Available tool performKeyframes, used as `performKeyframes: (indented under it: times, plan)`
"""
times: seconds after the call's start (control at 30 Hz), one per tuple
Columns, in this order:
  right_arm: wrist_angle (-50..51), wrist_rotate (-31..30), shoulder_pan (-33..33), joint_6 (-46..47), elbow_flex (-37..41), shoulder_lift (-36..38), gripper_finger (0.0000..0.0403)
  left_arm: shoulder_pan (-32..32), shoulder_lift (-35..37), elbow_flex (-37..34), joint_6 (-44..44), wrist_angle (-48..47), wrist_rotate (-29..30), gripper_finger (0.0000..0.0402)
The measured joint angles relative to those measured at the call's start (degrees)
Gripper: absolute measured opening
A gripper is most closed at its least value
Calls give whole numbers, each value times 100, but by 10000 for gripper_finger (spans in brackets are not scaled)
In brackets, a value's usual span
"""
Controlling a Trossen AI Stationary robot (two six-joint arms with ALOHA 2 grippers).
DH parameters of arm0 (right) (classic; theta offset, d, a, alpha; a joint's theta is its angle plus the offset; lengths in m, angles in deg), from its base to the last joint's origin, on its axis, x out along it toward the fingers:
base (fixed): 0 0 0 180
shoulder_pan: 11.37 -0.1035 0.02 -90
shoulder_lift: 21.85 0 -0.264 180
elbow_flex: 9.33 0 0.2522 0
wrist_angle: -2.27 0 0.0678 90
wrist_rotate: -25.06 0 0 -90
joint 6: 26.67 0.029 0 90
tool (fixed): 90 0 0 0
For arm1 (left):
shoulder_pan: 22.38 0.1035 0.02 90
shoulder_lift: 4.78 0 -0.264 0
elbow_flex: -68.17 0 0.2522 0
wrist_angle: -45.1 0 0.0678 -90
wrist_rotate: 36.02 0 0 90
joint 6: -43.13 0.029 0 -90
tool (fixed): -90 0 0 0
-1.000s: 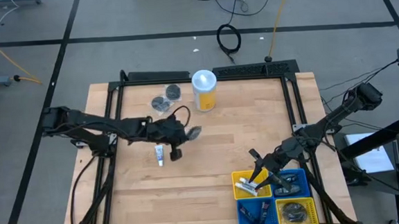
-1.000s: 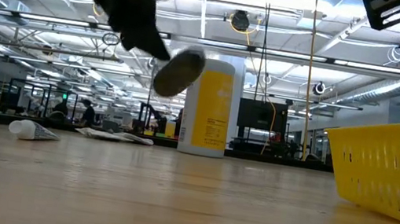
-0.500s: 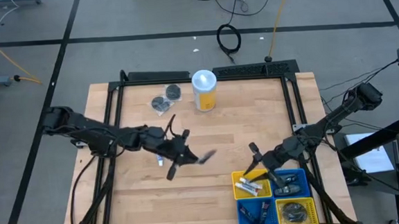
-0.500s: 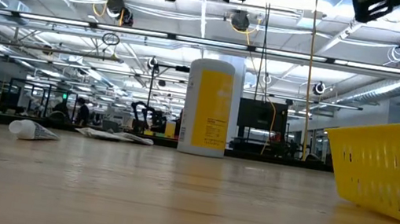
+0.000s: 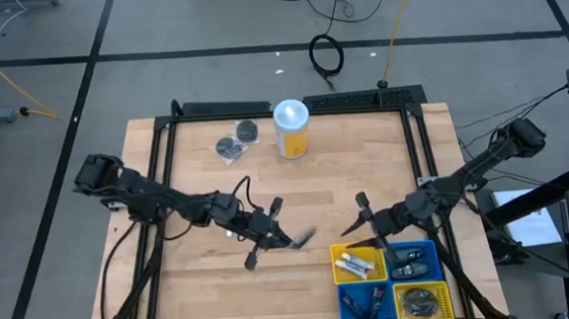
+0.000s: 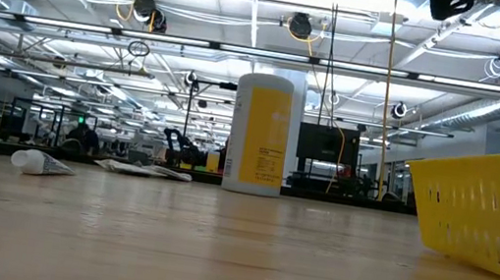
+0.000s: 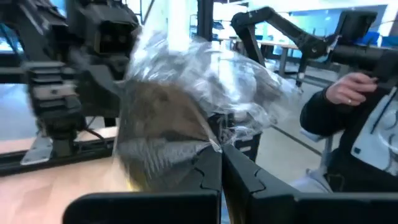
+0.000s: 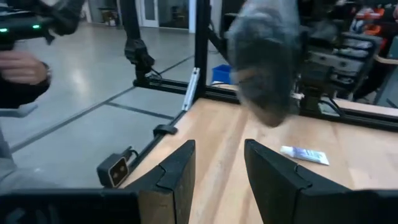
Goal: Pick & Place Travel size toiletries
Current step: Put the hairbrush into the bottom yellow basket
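My left gripper [image 5: 287, 238] hangs over the table's middle, shut on a clear plastic packet with a grey round item [image 5: 305, 239] [image 7: 168, 118], which sits just left of the baskets. My right gripper [image 5: 362, 214] [image 8: 217, 168] stands open above the baskets' far edge, nothing between its fingers, facing the packet [image 8: 264, 68]. Two more grey packets [image 5: 236, 140] lie flat at the far left. A white tube [image 6: 40, 163] [image 8: 305, 154] lies on the wood. White tubes [image 5: 355, 265] lie in the yellow basket [image 5: 342, 252]. My left gripper pinches the packet's clear plastic edge [image 7: 214, 146] between its two shut fingers [image 7: 242, 177]. The fingers reach level, from the table's left. The packet stands out past the fingertips, lifted clear of the table, its plastic crumpled.
A tall white-lidded yellow-and-white canister [image 5: 291, 127] [image 6: 261, 134] stands at the far middle. Yellow and blue baskets [image 5: 431, 261] fill the near right corner; the yellow one's wall [image 6: 486, 220] shows low. A black frame rail [image 5: 291, 102] edges the table. A person's hands [image 7: 348, 90] [image 8: 22, 65] show beyond.
My left gripper has carried the packet from beside the canister toward the table's right and near edges, close to the baskets. It has tipped from pointing down to level and risen out of the low view. My right gripper's fingers have tipped up slightly.
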Motion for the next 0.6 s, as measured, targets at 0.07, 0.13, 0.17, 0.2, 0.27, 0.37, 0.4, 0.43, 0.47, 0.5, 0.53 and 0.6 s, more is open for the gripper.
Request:
performKeyframes:
  times: [0.07,0.13,0.17,0.2,0.27,0.37,0.4,0.43,0.47,0.5,0.53,0.6]
  plan:
    - [22,7,71,16,0,-7,130,-2,-170,-5,14,262,-85,0]
    - [48,9,146,25,0,-32,130,-4,-327,37,19,459,-209,0]
    - [76,19,185,25,2,-35,130,-4,-388,76,27,491,-256,0]
    - [87,20,228,25,2,-35,130,-4,-478,159,33,514,-288,0]
    - [98,20,305,27,2,-35,130,-4,-622,323,62,526,-309,0]
    - [108,29,373,29,1,-35,130,-4,-921,686,176,440,-415,0]
    - [106,29,378,29,2,-35,130,-1,-1006,797,218,377,-465,0]
    - [99,34,385,29,0,-35,130,0,-1102,932,258,282,-532,0]
    - [112,47,393,29,0,-35,130,6,-1217,1096,295,200,-585,0]
    - [126,63,394,29,0,-35,130,12,-1294,1231,331,85,-587,0]
    - [122,159,396,34,0,-35,130,17,-1350,1340,348,-120,-600,0]
    - [106,407,398,90,0,-35,130,35,-1504,1619,388,-385,-610,0]
